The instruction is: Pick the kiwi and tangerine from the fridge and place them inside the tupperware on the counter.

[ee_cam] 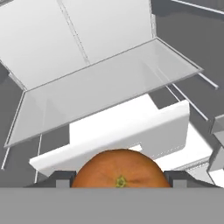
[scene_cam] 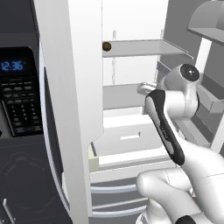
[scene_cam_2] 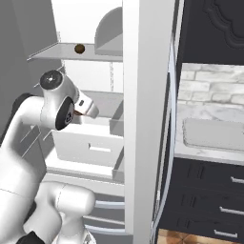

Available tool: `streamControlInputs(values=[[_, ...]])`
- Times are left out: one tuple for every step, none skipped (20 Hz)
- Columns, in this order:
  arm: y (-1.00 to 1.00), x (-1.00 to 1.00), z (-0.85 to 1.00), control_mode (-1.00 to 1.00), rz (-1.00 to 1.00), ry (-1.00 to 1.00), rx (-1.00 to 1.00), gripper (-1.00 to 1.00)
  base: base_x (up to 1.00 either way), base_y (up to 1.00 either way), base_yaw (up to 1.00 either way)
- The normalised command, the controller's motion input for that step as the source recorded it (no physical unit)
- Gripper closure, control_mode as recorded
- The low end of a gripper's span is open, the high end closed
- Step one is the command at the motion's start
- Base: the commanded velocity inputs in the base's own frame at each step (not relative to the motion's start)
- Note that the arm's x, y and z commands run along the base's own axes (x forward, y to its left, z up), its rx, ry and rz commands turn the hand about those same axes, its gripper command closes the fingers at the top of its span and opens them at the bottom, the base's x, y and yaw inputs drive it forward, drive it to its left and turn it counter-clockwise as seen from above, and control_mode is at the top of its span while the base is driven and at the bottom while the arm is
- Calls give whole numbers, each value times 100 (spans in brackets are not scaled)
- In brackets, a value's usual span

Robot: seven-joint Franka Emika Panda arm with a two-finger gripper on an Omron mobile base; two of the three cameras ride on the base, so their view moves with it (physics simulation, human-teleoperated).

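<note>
On my far left in the left base view I see the dark wall oven with its blue clock (scene_cam: 12, 65), then the tall white refrigerator (scene_cam: 65, 109) standing open with pale grey shelves. On its upper shelf, near the left end, sits the small dark brown-olive kiwi (scene_cam: 106, 46), well above the arm; I also find it on that shelf in the right base view (scene_cam_2: 79, 48). Below the shelves is the white inner drawer (scene_cam: 131, 138).

My white arm reaches into the fridge at the middle shelf level. In the hand view the two-finger gripper (ee_cam: 119, 177) has the small bright orange tangerine (ee_cam: 119, 168) sitting right between its dark finger tips (ee_cam: 59, 178), one tip on each side and pressed close against the fruit, so I read it as clamped on the tangerine. The fruit hangs over the white drawer, with the grey glass shelf (ee_cam: 105, 92) beyond it.

Further right, in the right base view, the white-grey marble worktop (scene_cam_2: 190, 114) lies past the fridge wall, backed by pale brick, and the shallow light grey tupperware (scene_cam_2: 212, 134) rests on it above the dark cabinets (scene_cam_2: 205, 200).
</note>
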Motion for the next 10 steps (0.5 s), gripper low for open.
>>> streamControlInputs(values=[[7, -80, 26, -100, 2, 0, 0, 100, 0, 0, 0], [9, -74, 18, -100, 0, 0, 0, 100, 0, 0, 0], [9, -72, 9, -100, 0, 0, 0, 100, 0, 0, 0], [13, -70, 0, -100, 0, 0, 0, 100, 0, 0, 0], [14, -66, -2, -100, 0, 12, 0, 100, 0, 0, 0], [20, -64, -23, -100, 0, 14, 0, 100, 0, 0, 0], [28, -47, -24, -100, 0, 25, 0, 100, 0, 0, 0], [32, -38, -25, -100, 0, 22, 0, 100, 0, 0, 0], [31, -33, -19, -100, 0, 14, 0, 100, 0, 0, 0], [31, -31, -19, -100, 0, 7, 0, 100, 0, 0, 0]])
